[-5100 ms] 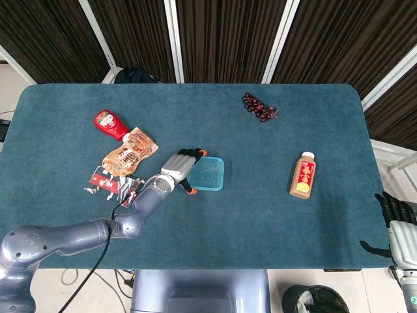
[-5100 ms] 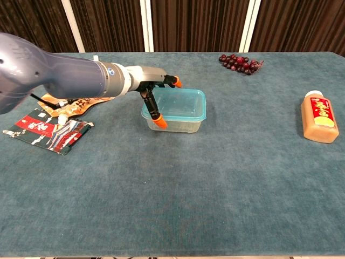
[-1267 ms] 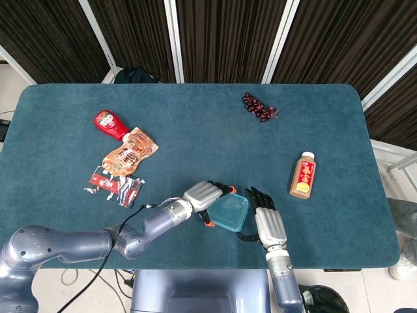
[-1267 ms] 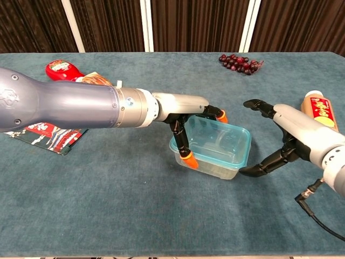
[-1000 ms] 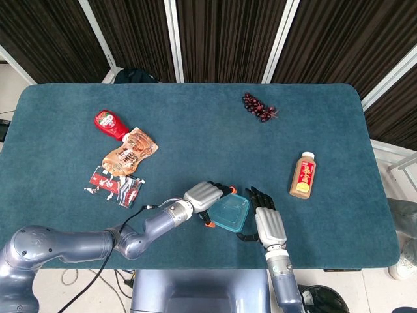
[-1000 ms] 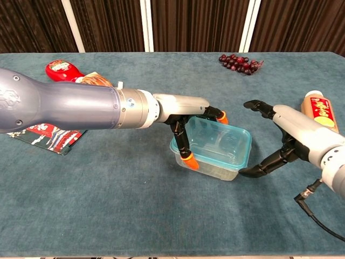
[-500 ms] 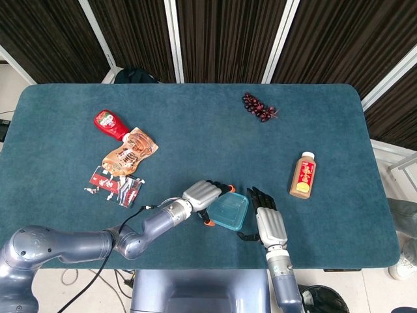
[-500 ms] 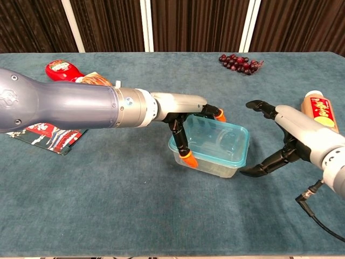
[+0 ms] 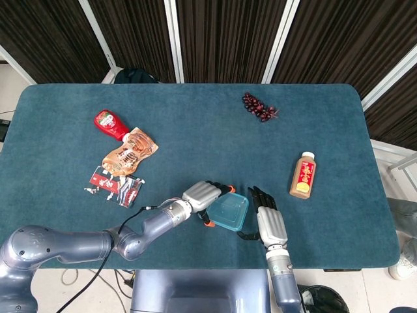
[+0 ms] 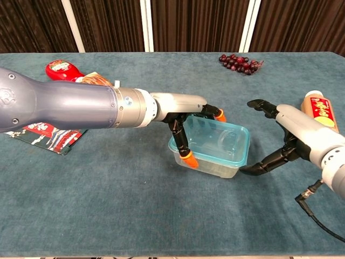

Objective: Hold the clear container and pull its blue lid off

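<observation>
The clear container [image 10: 211, 152] sits tilted near the front edge of the table [image 9: 195, 130], its blue lid [image 10: 213, 141] still on. The left hand [image 10: 186, 121] grips its left side, orange-tipped fingers [image 10: 187, 156] wrapped over the rim. The right hand [image 10: 280, 140] waits just beside it, fingers spread wide and holding nothing (a bottle [image 9: 303, 175] lies further right).

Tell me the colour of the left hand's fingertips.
Orange fingertips on the left hand, clearest in the chest view.
</observation>
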You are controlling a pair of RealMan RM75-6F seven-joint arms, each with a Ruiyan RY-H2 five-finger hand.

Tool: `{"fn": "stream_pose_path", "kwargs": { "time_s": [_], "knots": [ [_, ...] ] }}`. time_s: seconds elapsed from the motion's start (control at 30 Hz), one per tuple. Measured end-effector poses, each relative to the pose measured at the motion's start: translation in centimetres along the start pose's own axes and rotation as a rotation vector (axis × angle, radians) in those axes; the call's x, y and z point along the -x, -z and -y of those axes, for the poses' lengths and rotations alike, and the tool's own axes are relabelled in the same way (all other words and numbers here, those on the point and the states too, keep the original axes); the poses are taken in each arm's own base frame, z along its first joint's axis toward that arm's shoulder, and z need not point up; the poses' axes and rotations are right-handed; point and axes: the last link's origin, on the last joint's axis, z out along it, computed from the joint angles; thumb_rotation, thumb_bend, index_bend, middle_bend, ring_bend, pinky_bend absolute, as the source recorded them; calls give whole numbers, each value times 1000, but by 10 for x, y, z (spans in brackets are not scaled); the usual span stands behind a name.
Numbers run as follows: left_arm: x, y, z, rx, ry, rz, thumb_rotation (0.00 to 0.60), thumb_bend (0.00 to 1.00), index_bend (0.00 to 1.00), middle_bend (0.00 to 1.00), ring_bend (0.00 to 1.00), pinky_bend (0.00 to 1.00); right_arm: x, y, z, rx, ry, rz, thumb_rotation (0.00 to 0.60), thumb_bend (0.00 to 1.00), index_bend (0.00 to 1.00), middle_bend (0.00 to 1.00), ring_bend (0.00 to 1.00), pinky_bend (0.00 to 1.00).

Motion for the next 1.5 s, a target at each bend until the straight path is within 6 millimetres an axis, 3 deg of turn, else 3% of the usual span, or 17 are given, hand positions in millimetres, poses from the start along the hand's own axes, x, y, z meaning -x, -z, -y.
{"fn": "stream_pose_path", "kwargs": {
  "time_s": [0.97,1.3,1.5],
  "knots": [
    [5,-3,-6,-2,-35,32,600,152,253,364,295,433,-3,0,0,61,-167,-7,600,193,0,0,0,0],
    [1,-2,-10,8,-10,70,600,151,228,311,269,385,-7,-4,0,3,-181,-70,600,192,0,0,0,0],
    [-3,-1,-8,5,-6,89,600,103,149,231,169,329,-5,-5,-4,-43,-184,-109,600,192,0,0,0,0]
  ]
}}
